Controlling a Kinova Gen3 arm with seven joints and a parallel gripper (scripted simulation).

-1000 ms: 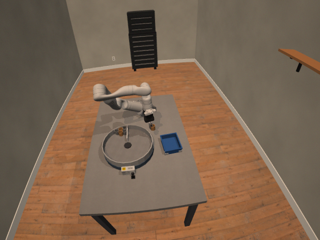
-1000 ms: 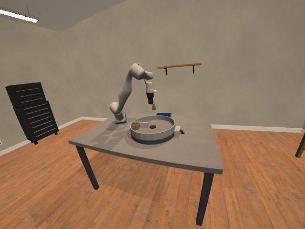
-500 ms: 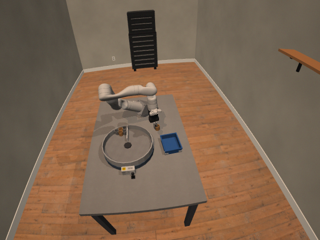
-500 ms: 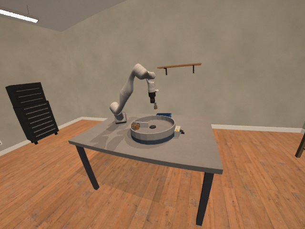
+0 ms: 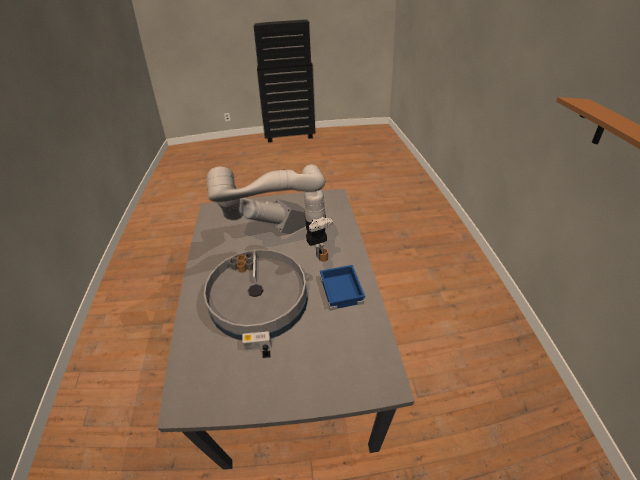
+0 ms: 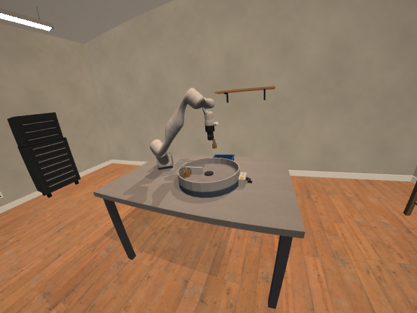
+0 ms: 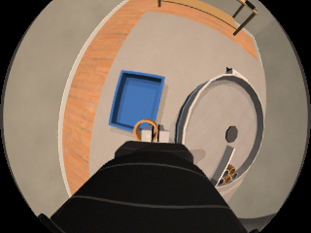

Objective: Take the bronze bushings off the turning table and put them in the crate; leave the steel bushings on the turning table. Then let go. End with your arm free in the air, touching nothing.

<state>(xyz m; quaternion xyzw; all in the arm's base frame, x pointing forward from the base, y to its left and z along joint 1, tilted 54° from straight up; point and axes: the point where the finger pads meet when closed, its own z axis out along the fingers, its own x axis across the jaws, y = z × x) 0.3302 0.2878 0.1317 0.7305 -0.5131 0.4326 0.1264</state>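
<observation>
Top view: a bronze bushing (image 5: 323, 253) is pinched in the gripper (image 5: 321, 252), held up between the turntable (image 5: 294, 268) and crate (image 5: 342, 285); more bushings (image 5: 242, 262) are seen on the turntable.

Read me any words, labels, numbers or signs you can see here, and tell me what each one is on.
None can be read.
White plate on the front of the turning table: a yellow warning-style mark and a dark block of print, too small and blurred to read.
Bronze bushing in the claw, blue crate, black drawer cabinet: no text visible.
</observation>
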